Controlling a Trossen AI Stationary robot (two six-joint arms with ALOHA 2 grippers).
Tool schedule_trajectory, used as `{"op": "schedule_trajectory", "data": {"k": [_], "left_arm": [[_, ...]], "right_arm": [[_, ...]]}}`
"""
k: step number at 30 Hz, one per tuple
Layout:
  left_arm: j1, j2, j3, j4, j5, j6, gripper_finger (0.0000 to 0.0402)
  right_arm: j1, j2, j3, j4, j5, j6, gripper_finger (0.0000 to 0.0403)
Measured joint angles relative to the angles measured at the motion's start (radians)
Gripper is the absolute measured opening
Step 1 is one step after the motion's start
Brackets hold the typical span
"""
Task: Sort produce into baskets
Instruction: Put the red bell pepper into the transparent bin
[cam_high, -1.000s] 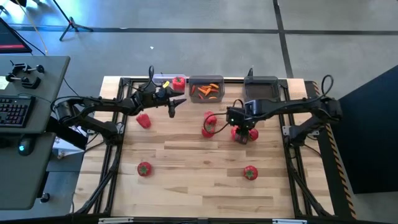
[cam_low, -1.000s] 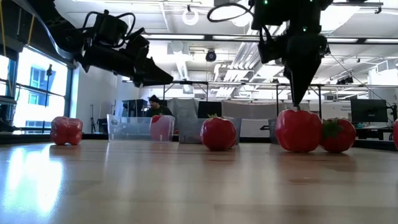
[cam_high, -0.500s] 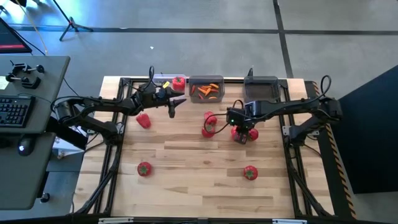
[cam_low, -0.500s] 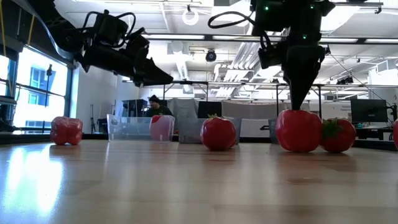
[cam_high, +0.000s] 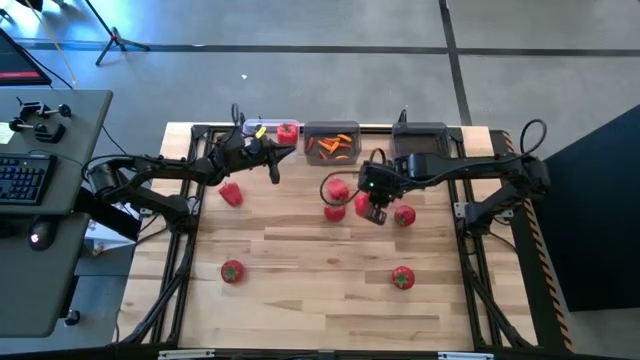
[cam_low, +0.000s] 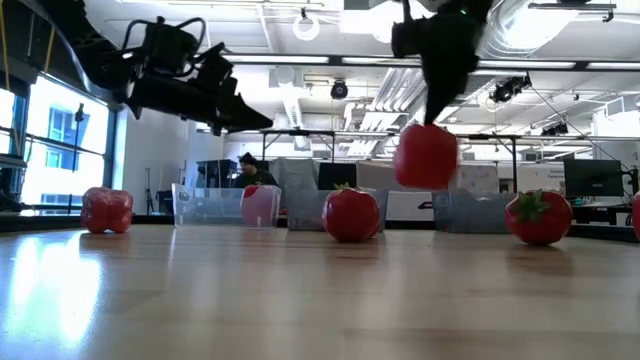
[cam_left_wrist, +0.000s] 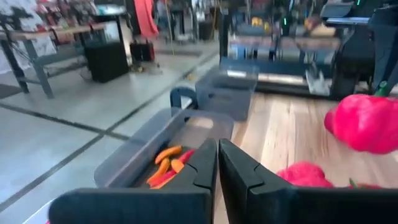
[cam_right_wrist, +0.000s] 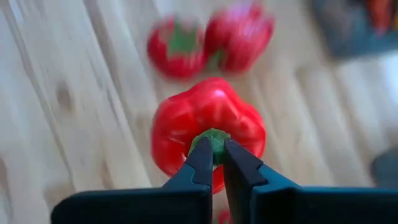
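Observation:
My right gripper (cam_high: 374, 207) is shut on a lumpy red bell pepper (cam_low: 425, 156), which hangs in the air over the table's middle. My left gripper (cam_high: 274, 168) hovers shut and empty near the clear basket (cam_high: 262, 131), which holds one red pepper (cam_high: 287, 131). The middle dark basket (cam_high: 332, 143) holds small orange and red peppers. The right dark basket (cam_high: 420, 140) stands beside it. A pepper (cam_high: 337, 189) and a tomato (cam_high: 333, 210) lie on the wood just left of the lifted pepper. My right gripper pinches the pepper's green stem (cam_right_wrist: 213, 138) between its two fingertips. The fingers come from above, slanting steeply down. The pepper (cam_right_wrist: 208, 121) hangs below them, stem up, lifted clear of the table.
Loose on the table lie a pepper (cam_high: 231, 194) at the left, a tomato (cam_high: 232, 271) near left, a tomato (cam_high: 402, 278) near right and a tomato (cam_high: 404, 215) beside my right gripper. The three baskets line the far edge. The near half of the wood is mostly open.
My right gripper has risen and shifted a little toward the table's left with the bell pepper, which has left the wood beside the tomato and now hangs clear. My left gripper has shut, staying where it was.

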Motion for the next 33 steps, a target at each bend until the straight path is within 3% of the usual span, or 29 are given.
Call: {"op": "schedule_trajectory", "data": {"k": [5,11,17,25,33], "left_arm": [[0.013,0.0,-0.093,0.199,0.001,-0.074,0.0001],[0.026,-0.027,-0.143,0.255,-0.011,-0.092,0.0],[0.059,-0.14,-0.206,0.255,-0.1,-0.076,0.0],[0.121,-0.277,-0.279,0.248,-0.104,-0.075,0.0],[0.144,-0.302,-0.287,0.203,-0.106,-0.075,0.0]], "right_arm": [[-0.035,0.003,0.071,0.104,0.019,-0.007,0.0002],[-0.092,0.081,0.176,0.195,0.02,-0.111,0.0001],[-0.156,0.235,0.369,0.253,-0.055,-0.202,0.0001],[-0.222,0.493,0.683,0.236,-0.076,-0.304,0.0],[-0.277,0.704,0.931,0.208,-0.121,-0.318,0.0]]}}
